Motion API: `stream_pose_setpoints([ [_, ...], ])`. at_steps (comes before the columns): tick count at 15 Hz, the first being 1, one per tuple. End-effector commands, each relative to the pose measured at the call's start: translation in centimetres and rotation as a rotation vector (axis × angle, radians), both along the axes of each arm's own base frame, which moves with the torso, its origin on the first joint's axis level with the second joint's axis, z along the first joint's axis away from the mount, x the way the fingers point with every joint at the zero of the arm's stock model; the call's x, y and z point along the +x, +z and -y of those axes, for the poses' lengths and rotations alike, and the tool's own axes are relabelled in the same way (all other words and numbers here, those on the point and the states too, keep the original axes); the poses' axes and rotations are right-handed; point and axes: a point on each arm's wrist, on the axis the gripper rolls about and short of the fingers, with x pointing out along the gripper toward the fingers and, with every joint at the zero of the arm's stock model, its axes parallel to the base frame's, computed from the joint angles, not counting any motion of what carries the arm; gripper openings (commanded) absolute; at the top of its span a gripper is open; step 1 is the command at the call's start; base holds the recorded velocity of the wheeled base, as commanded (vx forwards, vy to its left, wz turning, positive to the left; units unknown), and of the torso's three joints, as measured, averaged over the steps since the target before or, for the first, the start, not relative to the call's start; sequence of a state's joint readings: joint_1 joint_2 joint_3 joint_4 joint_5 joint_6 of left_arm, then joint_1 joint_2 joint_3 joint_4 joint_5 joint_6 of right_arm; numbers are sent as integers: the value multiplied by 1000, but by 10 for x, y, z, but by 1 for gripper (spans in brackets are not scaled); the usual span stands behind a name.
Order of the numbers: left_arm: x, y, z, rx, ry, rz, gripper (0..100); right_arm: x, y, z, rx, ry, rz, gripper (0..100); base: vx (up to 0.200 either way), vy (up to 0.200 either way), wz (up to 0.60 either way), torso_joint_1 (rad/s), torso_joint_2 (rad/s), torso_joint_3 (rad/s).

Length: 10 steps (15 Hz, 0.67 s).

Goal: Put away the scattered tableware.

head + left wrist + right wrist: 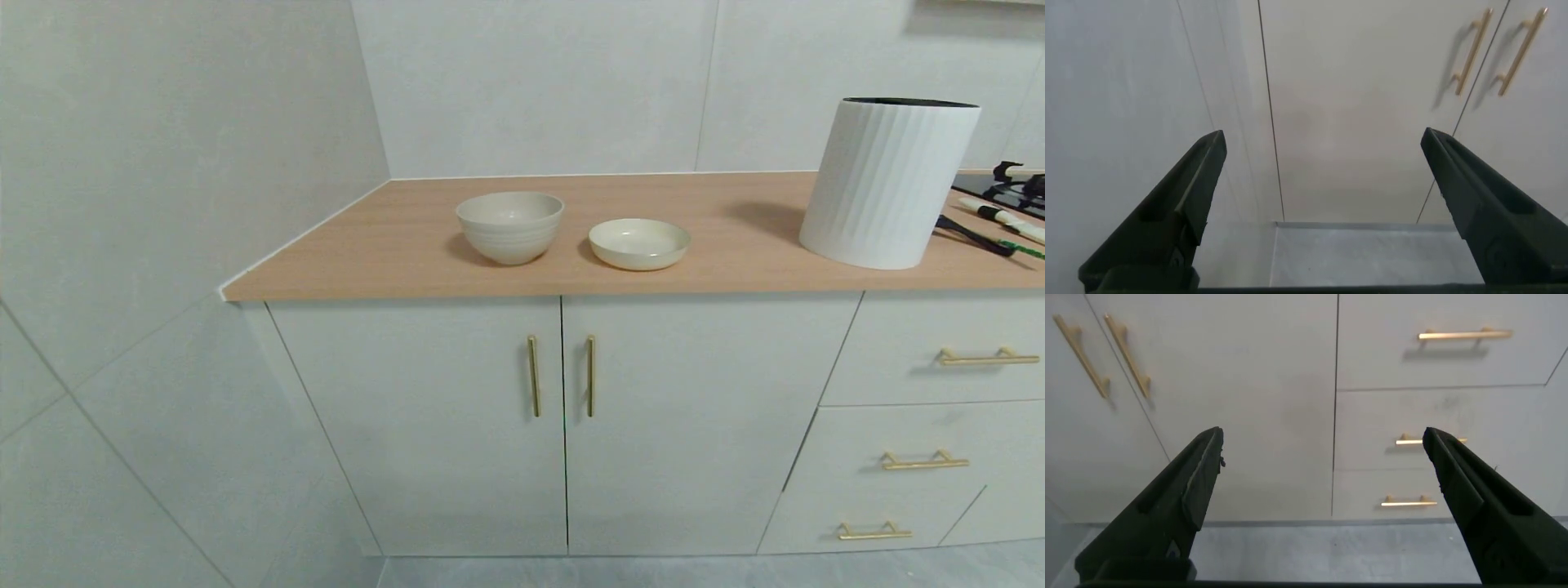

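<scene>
Where the bowl sits: the deep ribbed bowl (509,226) stands upright on the wooden countertop (367,245), towards its left end; it is loose and apart from everything, so it reads as tableware waiting to be stowed
Dish: a shallow dish (639,242) lies just to the right of the bowl, near it but not touching; it is upright too, with nothing visible in it
Cupboard: the double doors (457,425) below the two pieces are closed, their brass handles (533,376) side by side at the middle seam; a likely home for the pieces (a judgement only), and it would have to be opened first
Drawers: a stack of drawers (931,351) to the right of the doors, all closed
Container: a tall white ribbed container (890,184) stands well to the right of the dish; some utensils (980,233) lie beyond it at the far right edge
Left gripper: the left gripper (1323,137) hangs low before the cupboard face, aimed at the left door and the floor (1355,257); jaws spread wide, nothing between them
Right gripper: the right gripper (1323,434) is likewise low, facing the seam between right door and drawers; jaws wide apart, empty
Arm pose: both seem to sit below counter height, well apart from bowl and dish; either would need to rise to the counter or go to a handle
</scene>
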<state>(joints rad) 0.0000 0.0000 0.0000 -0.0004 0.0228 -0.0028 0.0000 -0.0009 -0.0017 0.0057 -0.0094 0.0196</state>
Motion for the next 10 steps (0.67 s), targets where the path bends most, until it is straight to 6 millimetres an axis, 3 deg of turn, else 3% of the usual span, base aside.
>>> stream_pose_setpoints([
  [1, 0, 0, 0, 0, 0, 1, 100, 0, 0, 0, 0, 0, -1, 100, 0, 0, 0, -159, 442, 300],
  [6, 0, 0, 0, 0, 0, 1, 100, 0, 0, 0, 0, 0, -1, 100, 0, 0, 0, -128, 437, 306],
  [10, 0, 0, 0, 0, 0, 1, 100, 0, 0, 0, 0, 0, -1, 100, 0, 0, 0, -24, 99, 57],
])
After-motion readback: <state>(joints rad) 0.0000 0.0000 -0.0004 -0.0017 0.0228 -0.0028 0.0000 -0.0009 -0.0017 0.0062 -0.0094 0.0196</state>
